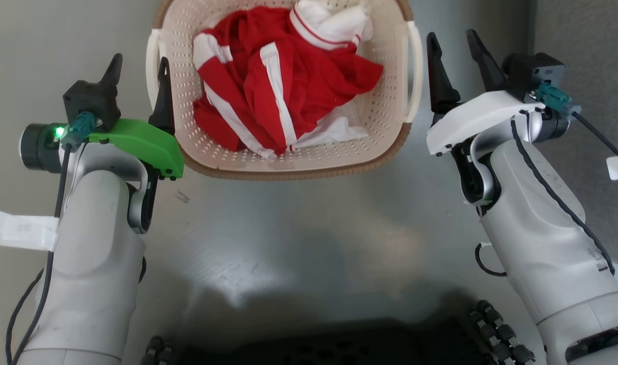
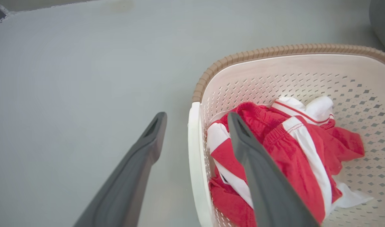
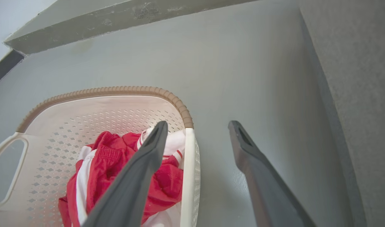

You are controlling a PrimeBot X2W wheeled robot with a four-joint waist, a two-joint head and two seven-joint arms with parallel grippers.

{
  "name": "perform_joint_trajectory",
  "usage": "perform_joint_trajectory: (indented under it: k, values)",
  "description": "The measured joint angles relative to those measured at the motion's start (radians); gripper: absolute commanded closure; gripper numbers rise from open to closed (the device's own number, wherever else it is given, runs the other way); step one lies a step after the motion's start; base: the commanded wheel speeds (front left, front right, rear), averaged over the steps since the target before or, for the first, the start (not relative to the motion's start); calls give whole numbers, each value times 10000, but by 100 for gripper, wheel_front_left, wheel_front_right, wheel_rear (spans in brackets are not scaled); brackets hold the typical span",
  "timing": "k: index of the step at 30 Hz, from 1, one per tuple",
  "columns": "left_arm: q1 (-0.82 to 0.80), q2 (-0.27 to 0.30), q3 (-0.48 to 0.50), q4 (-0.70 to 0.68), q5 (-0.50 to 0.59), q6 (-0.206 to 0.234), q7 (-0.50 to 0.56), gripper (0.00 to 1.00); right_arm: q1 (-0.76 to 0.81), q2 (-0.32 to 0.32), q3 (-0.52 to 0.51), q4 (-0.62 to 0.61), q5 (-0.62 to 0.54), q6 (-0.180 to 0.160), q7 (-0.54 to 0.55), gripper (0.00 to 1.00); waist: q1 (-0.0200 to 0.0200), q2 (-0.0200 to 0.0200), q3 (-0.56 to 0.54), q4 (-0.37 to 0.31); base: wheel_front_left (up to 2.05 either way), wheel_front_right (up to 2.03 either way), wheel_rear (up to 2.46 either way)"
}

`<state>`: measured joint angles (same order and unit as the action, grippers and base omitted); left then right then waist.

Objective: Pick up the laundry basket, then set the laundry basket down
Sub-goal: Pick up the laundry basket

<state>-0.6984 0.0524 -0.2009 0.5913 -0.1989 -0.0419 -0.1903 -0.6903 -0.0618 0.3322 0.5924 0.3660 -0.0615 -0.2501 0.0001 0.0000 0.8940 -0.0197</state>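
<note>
Head looks down, wrists close, sharing laundry basket (image 1: 339, 152)

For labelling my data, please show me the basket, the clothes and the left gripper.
basket (image 1: 334, 156): head view, on its bare near wall.
clothes (image 1: 314, 81): head view, on the red cloth, mid-pile.
left gripper (image 1: 140, 62): head view, midway between its fingertips.

One basket (image 1: 314, 159) at upper centre, with two white handles (image 1: 414, 71). One heap of red-and-white clothes (image 1: 309, 81) inside; the number of garments cannot be told. Two grippers: left gripper (image 1: 140, 60) at upper left, right gripper (image 1: 451, 35) at upper right, each with two fingers (image 1: 164, 96), four in all. Two white tags (image 1: 15, 230), one at each side edge.
</note>
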Motion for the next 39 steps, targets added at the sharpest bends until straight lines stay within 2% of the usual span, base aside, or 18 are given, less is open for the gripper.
perform_joint_trajectory:
  k: [9,22,36,38,39]
  values:
    - [-227,-21,-63,953,-2,-121,-54,0,-258,-10,669,667,506,165,-2,0,-1,0,401,105,0,0,0]
    - [-980,-35,-194,1990,-4,-345,35,0,-761,-15,1256,1480,1057,148,-2,0,-1,0,982,72,0,0,0]
    - [-1416,-96,-303,2823,-109,-470,33,0,-1270,-21,1737,2013,1473,142,-2,0,-1,0,1090,155,0,0,0]
    - [-1522,-111,-343,2970,-130,-474,33,0,-1313,-21,1825,2121,1638,94,-2,29,-1,0,1118,164,0,0,0]
    - [-1566,-117,-359,3032,-134,-487,33,0,-1323,-23,1870,2178,1724,94,-2,51,-1,0,1134,168,0,0,0]
